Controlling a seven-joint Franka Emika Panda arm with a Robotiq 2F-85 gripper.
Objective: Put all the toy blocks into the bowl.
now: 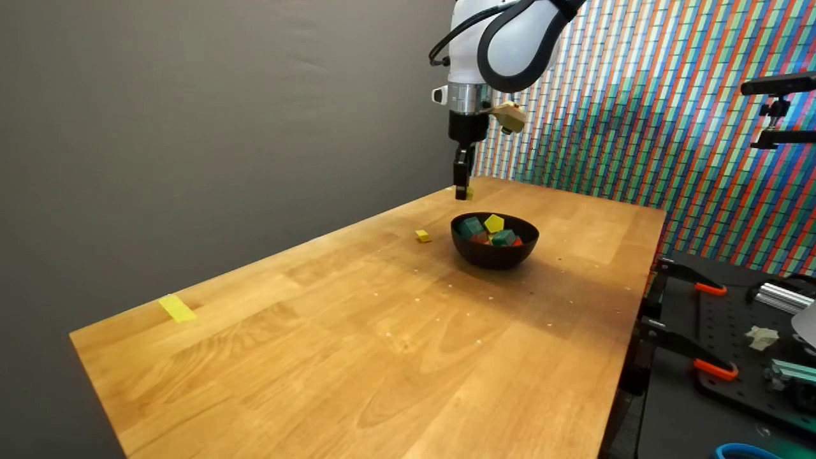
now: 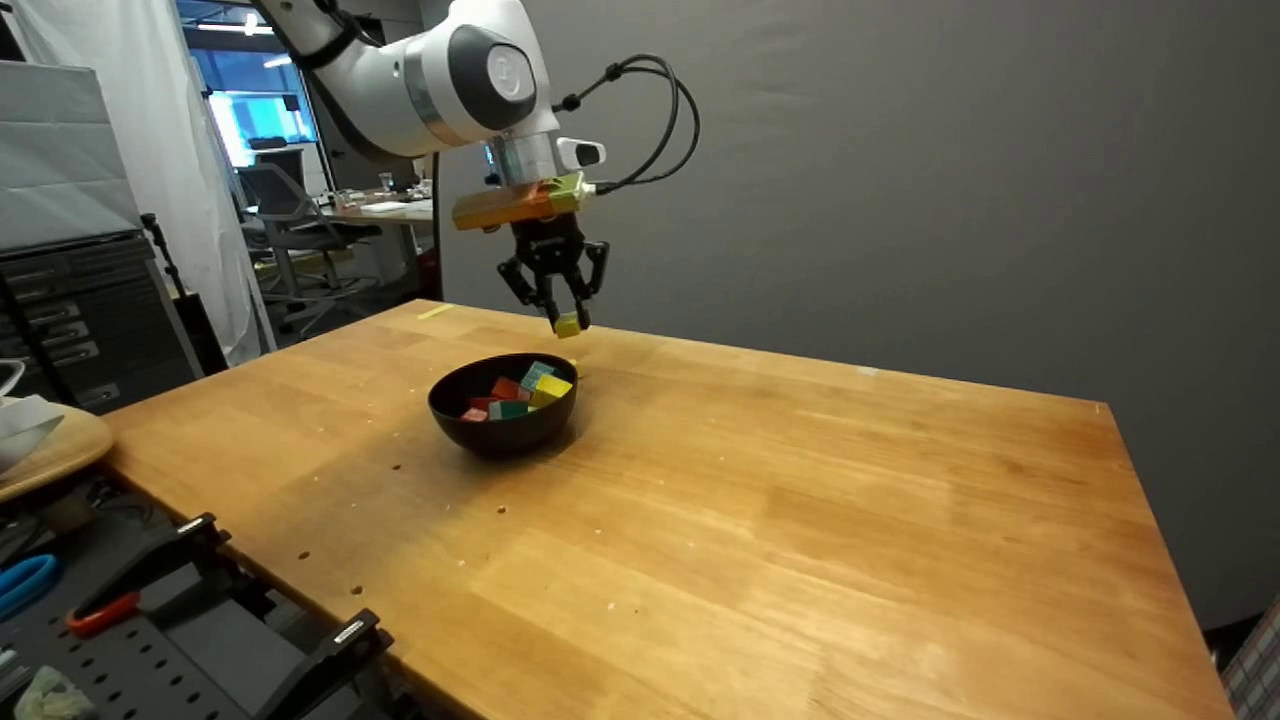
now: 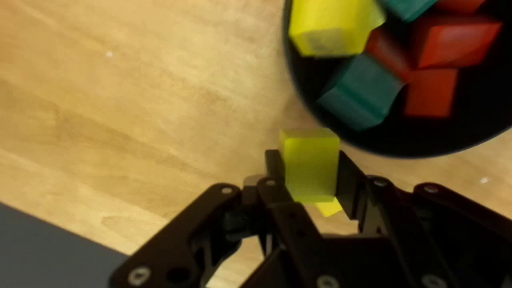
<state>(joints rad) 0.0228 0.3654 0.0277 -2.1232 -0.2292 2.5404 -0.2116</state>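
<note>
My gripper [image 3: 310, 170] is shut on a yellow block [image 3: 312, 176], one pad against each side. It hangs in the air just beside the rim of the black bowl [image 3: 400, 146], not over it. In an exterior view the held block [image 2: 567, 326] shows between the fingertips, above and behind the bowl [image 2: 500, 432]. Inside the bowl lie several toy blocks: yellow [image 3: 336, 28], green [image 3: 364, 92] and red [image 3: 456, 42]. One more yellow block [image 1: 422, 236] rests on the table beside the bowl; in the wrist view a yellow corner [image 3: 330, 207] peeks from under the held block.
The wooden table [image 1: 357, 357] has a grey wall along its long side. A flat yellow strip [image 1: 177, 308] lies near that edge, and a yellow strip [image 2: 436, 311] shows at a corner. Clamps [image 1: 692, 350] with orange parts stand along the opposite side.
</note>
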